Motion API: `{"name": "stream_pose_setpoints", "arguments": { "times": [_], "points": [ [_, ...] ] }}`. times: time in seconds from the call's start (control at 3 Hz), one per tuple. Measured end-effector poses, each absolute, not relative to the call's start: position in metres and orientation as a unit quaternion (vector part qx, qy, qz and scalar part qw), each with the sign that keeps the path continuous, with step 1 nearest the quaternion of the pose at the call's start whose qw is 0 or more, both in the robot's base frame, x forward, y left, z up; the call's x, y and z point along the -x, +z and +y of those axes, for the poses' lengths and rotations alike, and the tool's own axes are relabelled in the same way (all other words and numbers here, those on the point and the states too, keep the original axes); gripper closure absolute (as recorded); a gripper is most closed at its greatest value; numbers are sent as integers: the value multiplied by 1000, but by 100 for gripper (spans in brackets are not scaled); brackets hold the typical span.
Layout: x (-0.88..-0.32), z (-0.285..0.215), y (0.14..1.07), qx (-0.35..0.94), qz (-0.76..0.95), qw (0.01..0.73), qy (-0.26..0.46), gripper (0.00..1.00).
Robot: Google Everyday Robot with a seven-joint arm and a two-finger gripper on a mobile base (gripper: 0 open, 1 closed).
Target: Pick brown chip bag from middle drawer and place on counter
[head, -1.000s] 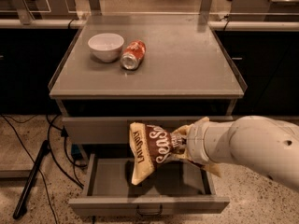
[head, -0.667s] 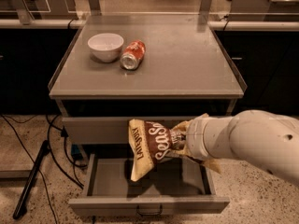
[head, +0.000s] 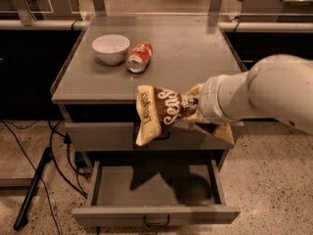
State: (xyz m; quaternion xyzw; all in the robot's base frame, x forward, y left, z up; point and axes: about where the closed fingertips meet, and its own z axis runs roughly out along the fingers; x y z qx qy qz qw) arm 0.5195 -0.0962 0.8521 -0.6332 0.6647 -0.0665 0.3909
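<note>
Since a second ago the brown chip bag (head: 164, 109) has been raised: it is now held in the air across the counter's (head: 186, 53) front edge and the upper drawer front (head: 98, 133), above the middle drawer (head: 156, 214). It is gripped at its right end by the claw (head: 194, 105), closed tight on the crumpled foil. White script resembling "Sens" can be read; the rest cannot. The middle drawer is pulled open, its grey floor shadowed. On the counter a white bowl (head: 111, 48) is set just beside a tipped orange-red soda can (head: 139, 58).
</note>
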Motion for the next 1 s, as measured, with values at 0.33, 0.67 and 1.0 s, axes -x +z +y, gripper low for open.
{"name": "stream_pose_setpoints", "arguments": {
  "times": [0.33, 0.67, 1.0],
  "points": [
    [-557, -105, 897, 622, 664, 403, -96, 100],
    [-599, -112, 920, 612, 663, 412, -125, 100],
    [-637, -115, 919, 598, 668, 422, -134, 100]
  ]
}}
